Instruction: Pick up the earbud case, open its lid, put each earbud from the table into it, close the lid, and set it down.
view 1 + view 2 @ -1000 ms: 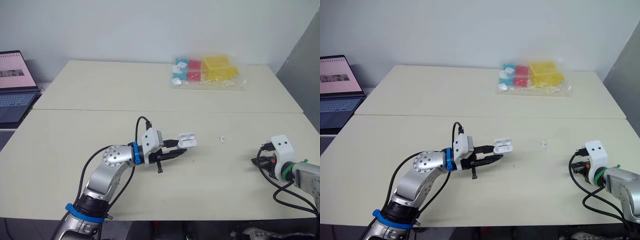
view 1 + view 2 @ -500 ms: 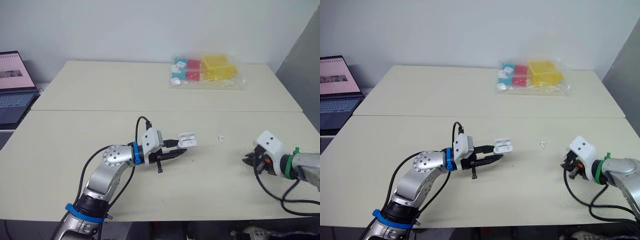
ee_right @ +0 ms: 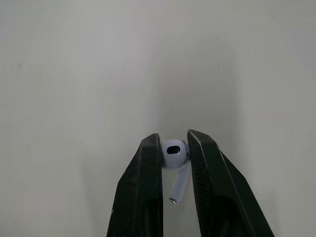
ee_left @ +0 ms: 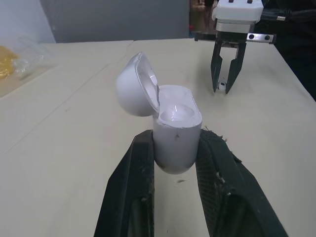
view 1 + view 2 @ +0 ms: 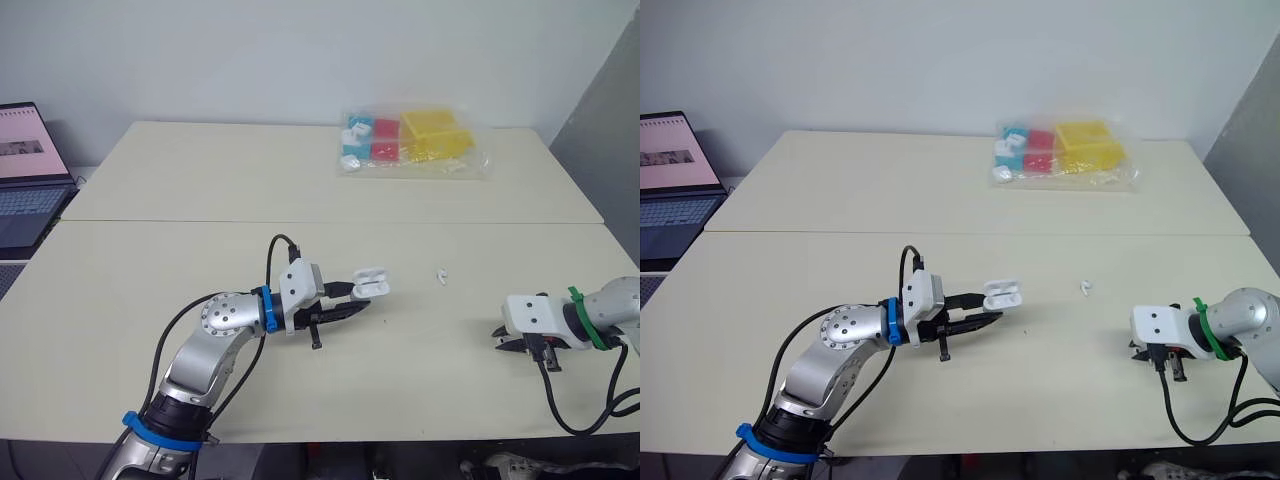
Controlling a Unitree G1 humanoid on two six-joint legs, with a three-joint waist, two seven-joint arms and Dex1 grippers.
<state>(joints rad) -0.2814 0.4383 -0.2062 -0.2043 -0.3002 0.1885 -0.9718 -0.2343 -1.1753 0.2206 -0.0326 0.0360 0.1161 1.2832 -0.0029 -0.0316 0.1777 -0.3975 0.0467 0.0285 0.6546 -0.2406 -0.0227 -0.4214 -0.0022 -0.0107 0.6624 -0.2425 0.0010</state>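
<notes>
The white earbud case (image 5: 372,284) hangs a little above the table's middle with its lid tipped open, and my left gripper (image 5: 358,301) is shut on its lower body. In the left wrist view the case (image 4: 175,128) sits between the two black fingers (image 4: 139,163). My right gripper (image 5: 505,340) is low over the table at the right, shut on a white earbud (image 3: 175,153) whose stem hangs between the fingertips. A second earbud (image 5: 441,275) lies on the table between the two grippers. The left wrist view also catches the right gripper (image 4: 226,85), pointing down.
A clear plastic bag of blue, red and yellow boxes (image 5: 412,143) lies on the far table. An open laptop (image 5: 25,170) stands at the far left. A seam (image 5: 330,222) divides the two tabletops.
My right arm has swung and its wrist has turned, so its white wrist block now faces left. The left arm and the open case have stayed put.
</notes>
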